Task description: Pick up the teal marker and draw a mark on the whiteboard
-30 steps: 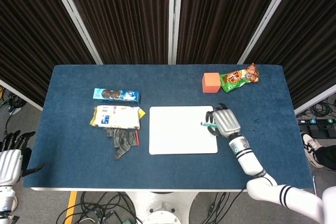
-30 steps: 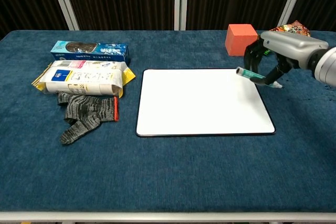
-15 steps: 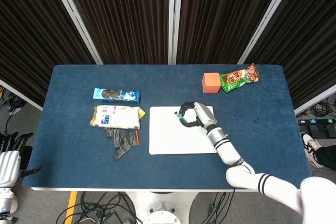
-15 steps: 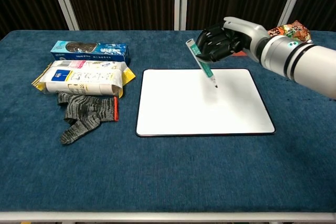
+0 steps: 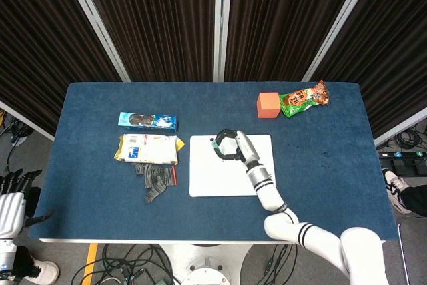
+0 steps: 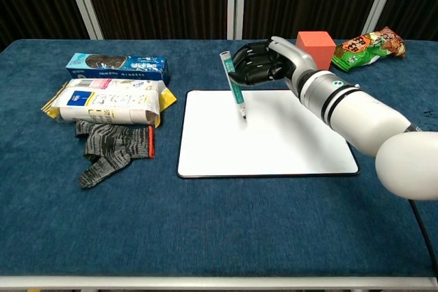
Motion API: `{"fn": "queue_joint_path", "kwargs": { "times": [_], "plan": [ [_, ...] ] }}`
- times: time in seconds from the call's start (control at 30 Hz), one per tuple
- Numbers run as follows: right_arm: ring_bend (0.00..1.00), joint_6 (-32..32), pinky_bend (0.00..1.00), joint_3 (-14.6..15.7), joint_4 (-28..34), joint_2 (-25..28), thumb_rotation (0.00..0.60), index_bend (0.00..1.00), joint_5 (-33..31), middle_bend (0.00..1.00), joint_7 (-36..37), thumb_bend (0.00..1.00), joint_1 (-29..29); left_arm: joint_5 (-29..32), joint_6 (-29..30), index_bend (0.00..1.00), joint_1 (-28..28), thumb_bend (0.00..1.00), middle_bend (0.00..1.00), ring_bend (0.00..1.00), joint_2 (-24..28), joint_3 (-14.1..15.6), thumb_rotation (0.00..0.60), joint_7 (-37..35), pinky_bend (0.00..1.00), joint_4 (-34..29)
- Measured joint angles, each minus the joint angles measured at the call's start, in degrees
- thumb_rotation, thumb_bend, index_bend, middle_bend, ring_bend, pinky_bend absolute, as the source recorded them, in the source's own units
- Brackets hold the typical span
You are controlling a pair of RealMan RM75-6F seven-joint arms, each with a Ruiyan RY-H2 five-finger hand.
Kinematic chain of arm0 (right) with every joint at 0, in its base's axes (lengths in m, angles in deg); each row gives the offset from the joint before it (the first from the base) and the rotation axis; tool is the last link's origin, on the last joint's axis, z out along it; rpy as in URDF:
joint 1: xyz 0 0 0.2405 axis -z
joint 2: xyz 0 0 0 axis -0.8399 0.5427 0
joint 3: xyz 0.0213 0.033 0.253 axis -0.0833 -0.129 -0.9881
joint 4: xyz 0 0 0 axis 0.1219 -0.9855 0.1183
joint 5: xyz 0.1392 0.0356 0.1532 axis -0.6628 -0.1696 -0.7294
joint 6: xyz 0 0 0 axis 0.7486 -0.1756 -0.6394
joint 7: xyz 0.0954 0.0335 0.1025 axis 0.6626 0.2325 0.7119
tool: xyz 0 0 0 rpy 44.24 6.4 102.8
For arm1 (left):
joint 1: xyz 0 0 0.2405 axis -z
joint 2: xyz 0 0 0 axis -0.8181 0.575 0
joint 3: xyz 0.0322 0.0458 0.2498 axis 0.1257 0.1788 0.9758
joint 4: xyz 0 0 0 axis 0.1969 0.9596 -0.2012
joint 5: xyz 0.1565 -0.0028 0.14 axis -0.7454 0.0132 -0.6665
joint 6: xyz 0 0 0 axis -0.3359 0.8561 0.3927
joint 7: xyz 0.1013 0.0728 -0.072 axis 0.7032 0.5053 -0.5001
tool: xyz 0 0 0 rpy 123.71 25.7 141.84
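My right hand (image 5: 230, 145) (image 6: 262, 63) grips the teal marker (image 6: 233, 87), which stands nearly upright with its tip pointing down over the upper left part of the whiteboard (image 6: 274, 145) (image 5: 213, 178). In the chest view the tip hangs at or just above the white surface; contact cannot be told. The board shows no mark. In the head view the marker (image 5: 215, 143) is mostly hidden by the fingers. My left hand (image 5: 12, 201) hangs off the table at the lower left edge of the head view, holding nothing, its fingers slightly apart.
Left of the board lie a blue cookie box (image 6: 118, 66), a white and yellow snack pack (image 6: 109, 102) and a grey glove (image 6: 113, 147). An orange cube (image 6: 314, 47) and a green snack bag (image 6: 367, 41) sit at the far right.
My right hand has carried the marker leftward from the board's right edge to its upper left area, turning the marker from lying flat to nearly upright. The left hand has stayed put.
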Motion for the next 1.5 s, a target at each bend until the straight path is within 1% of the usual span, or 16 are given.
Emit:
{"fn": "queue_joint_path", "kwargs": {
  "times": [0.27, 0.43, 0.53, 0.77, 0.83, 0.9, 1.27, 1.5],
  "plan": [
    [0.29, -0.59, 0.17, 1.02, -5.13, -2.99, 0.600, 0.61, 1.97, 0.52, 2.47, 0.55, -1.39, -0.09, -0.01, 0.16, -0.17, 0.09, 0.16, 0.04, -0.24, 0.10, 0.600, -0.57, 0.04, 0.60],
    [0.29, -1.22, 0.17, 2.27, -5.01, -1.74, 0.600, 0.61, 2.79, 0.52, 2.10, 0.63, -0.43, -0.22, 0.12, 0.16, -0.27, 0.09, 0.16, 0.04, -0.29, 0.09, 0.600, -0.97, 0.04, 0.91],
    [0.29, -2.04, 0.17, 3.14, -3.07, 0.38, 0.600, 0.61, 3.08, 0.52, 1.15, 0.63, 1.13, -0.40, 0.04, 0.16, -0.13, 0.09, 0.16, 0.04, -0.49, 0.05, 0.600, -1.13, 0.04, 1.24],
    [0.29, -3.03, 0.17, 4.25, 6.07, 5.82, 0.600, 0.61, 2.63, 0.52, -1.60, 0.63, 4.28, -1.10, 0.02, 0.16, 0.27, 0.09, 0.16, 0.04, -0.84, -0.03, 0.600, -1.24, 0.04, 1.61],
    [0.29, -3.09, 0.17, 4.24, 7.98, 6.52, 0.600, 0.61, 2.50, 0.52, -2.56, 0.63, 4.42, -1.10, 0.09, 0.16, 0.25, 0.09, 0.16, 0.04, -0.81, -0.04, 0.600, -1.25, 0.04, 1.63],
    [0.29, -2.74, 0.17, 4.05, 8.53, 6.42, 0.600, 0.61, 2.12, 0.52, -3.52, 0.63, 4.06, -0.91, 0.11, 0.16, 0.13, 0.09, 0.16, 0.04, -0.77, -0.04, 0.600, -1.37, 0.04, 1.66],
    [0.29, -1.43, 0.17, 2.71, 1.82, 0.14, 0.600, 0.61, 1.20, 0.52, -3.71, 0.63, 0.63, -0.44, -0.08, 0.16, -0.24, 0.09, 0.16, 0.04, -0.91, 0.08, 0.600, -2.13, 0.04, 2.30],
    [0.29, -1.21, 0.17, 2.99, -0.77, -0.86, 0.600, 0.61, 1.37, 0.52, -4.04, 0.63, 0.29, -0.39, 0.01, 0.16, -0.51, 0.09, 0.16, 0.04, -1.08, 0.20, 0.600, -2.57, 0.04, 2.66]
  ]
}}
